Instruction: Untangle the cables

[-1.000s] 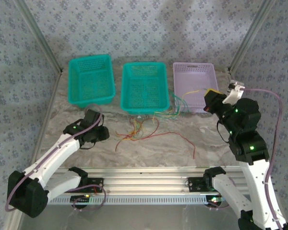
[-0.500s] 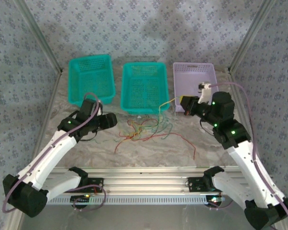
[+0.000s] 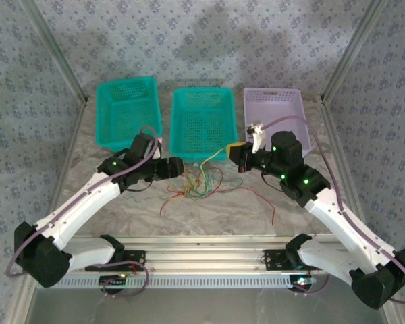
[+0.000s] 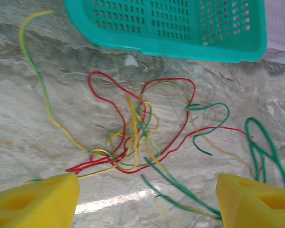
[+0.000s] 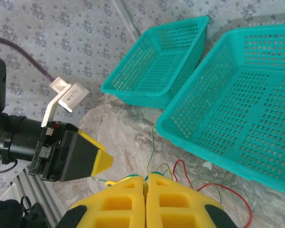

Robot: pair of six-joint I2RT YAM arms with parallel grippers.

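- Cables (image 4: 133,137) are piled in a red, green and yellow knot on the marble table (image 3: 290,216), just in front of the middle teal basket (image 3: 201,125).
- Left gripper (image 4: 147,192) is held wide open over the knot; nothing is gripped.
- Right gripper (image 5: 145,187) is closed; a yellow-green strand (image 5: 153,147) appears pinched at its tips.
- Risk: several strands could be caught at once, so the knot gets tightened or dragged whole.
- Risk: the thin strand could be lost from the right pinch.
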